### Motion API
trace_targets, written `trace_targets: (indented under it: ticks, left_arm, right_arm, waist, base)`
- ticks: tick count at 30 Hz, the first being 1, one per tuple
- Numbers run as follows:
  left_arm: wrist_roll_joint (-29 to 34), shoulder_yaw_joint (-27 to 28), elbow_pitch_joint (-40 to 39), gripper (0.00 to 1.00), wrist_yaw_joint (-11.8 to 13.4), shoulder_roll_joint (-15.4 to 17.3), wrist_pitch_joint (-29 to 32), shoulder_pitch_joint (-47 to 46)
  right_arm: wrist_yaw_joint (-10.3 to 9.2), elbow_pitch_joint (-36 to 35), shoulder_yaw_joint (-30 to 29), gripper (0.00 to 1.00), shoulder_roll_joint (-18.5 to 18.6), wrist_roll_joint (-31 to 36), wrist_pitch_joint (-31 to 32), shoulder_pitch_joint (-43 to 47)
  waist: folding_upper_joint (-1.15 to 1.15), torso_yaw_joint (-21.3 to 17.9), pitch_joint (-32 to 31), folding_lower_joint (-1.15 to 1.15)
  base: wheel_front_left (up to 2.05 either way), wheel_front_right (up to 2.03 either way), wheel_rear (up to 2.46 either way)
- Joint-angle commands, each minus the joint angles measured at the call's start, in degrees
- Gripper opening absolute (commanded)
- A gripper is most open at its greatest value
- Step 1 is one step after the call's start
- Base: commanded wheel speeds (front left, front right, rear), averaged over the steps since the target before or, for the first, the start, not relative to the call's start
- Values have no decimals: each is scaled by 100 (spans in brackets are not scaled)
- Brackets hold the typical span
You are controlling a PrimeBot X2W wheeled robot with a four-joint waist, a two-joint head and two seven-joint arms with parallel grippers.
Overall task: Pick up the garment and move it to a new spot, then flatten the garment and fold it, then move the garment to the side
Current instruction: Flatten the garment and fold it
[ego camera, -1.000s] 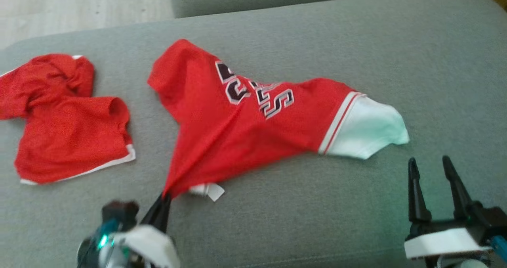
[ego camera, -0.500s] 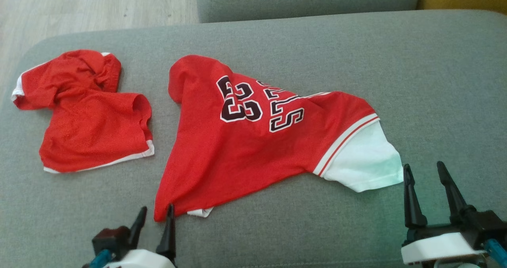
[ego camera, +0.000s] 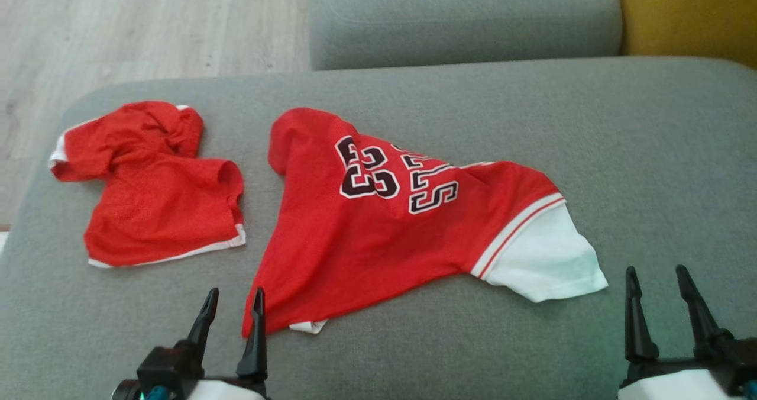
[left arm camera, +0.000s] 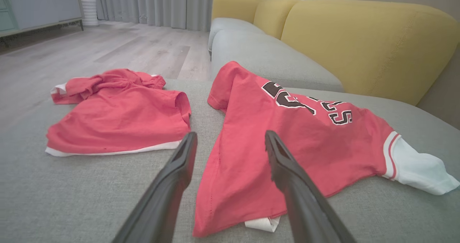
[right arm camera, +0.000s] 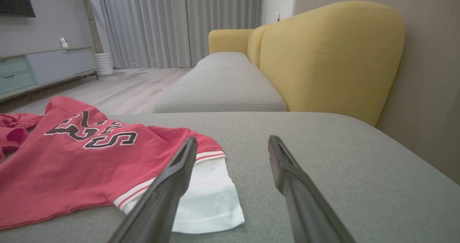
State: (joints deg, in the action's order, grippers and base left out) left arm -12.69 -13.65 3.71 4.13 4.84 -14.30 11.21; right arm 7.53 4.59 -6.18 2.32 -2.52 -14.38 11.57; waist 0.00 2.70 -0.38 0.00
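The garment [ego camera: 378, 234] is a red jersey with dark lettering and a white sleeve, spread rumpled on the grey cushion [ego camera: 532, 122]; I also see it in the left wrist view [left arm camera: 287, 138] and the right wrist view [right arm camera: 72, 156]. My left gripper [ego camera: 235, 297] stands open just short of the jersey's near left corner, touching nothing. In the left wrist view the left gripper [left arm camera: 230, 138] frames that corner between its open fingers. My right gripper [ego camera: 655, 274] is open near the white sleeve, a little to its right; the right gripper [right arm camera: 231, 142] holds nothing.
Crumpled red shorts [ego camera: 159, 193] with white trim lie to the left of the jersey. A second grey seat cushion [ego camera: 461, 21] lies beyond, with a yellow backrest [ego camera: 692, 15] at the far right. Wooden floor [ego camera: 118, 27] shows past the cushion's left edge.
My left gripper has opened and let go of the jersey's corner, which now lies flat. The head camera has tilted, shifting the whole scene down the picture.
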Motion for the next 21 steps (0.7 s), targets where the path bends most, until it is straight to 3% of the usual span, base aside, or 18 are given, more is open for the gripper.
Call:
trace_targets:
  ticks: [1,3,8,21]
  left_arm:
    - [77,247,-181,100,-38,-32,-69,-184]
    - [232,347,-55,100,-237,-85,-69,-157]
    - [377,603,43,100,-467,-135,-69,-71]
    - [483,809,20,100,-688,-193,-70,40]
  right_arm:
    - [-4,-208,112,100,55,7,-62,-152]
    - [-4,-160,125,100,55,-7,-62,-148]
    - [-4,68,248,100,55,-61,-62,-158]
    - [-4,361,325,100,55,-174,-62,-171]
  waist:
    - [0,42,-45,0]
    - [0,67,-132,0]
    - [0,45,-256,0]
    - [0,71,-322,0]
  base:
    - [0,0,0]
    - [0,0,0]
    - [0,0,0]
    - [0,0,0]
